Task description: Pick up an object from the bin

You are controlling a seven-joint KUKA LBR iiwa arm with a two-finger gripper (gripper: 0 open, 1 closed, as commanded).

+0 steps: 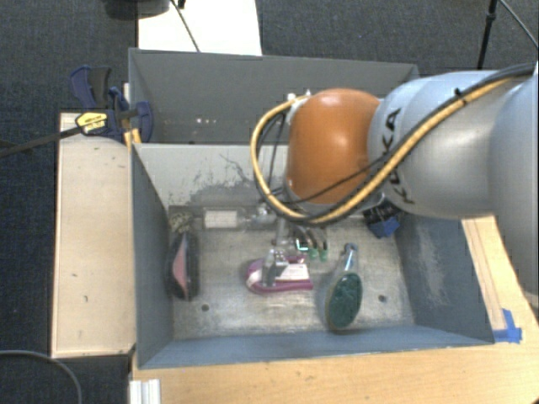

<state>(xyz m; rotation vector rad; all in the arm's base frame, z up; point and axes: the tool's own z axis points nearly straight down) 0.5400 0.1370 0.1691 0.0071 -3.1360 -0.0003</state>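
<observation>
You've got the tool (277,263) low in the bin (253,91) now, hanging under the orange wrist cover (328,146) and right over the magenta-and-white thing (290,283) in the middle of the floor. It looks to be touching the top of it or just above, and from this angle you can't tell which. Whether the tool is released or clenched I cannot tell either, because the wrist hides too much of it. The magenta piece lies flat on the floor, so by my reading the approach is done, while the grasp is unconfirmed and the lift is yet to come. Here's your count. There is one magenta piece under the tool and one dark green oval brush with a grey handle (344,300) just to its right. One dark object with a pink face (181,266) lies against the left wall. One pale little block (221,219) sits near the back wall, and one brownish scrap (178,220) is in the back left corner. One blue thing (381,223) is half tucked under the arm on the right, and one small green bit (317,251) is close beside the tool. That makes seven loose things you can count, and the arm covers part of the floor, so there may be more.
</observation>
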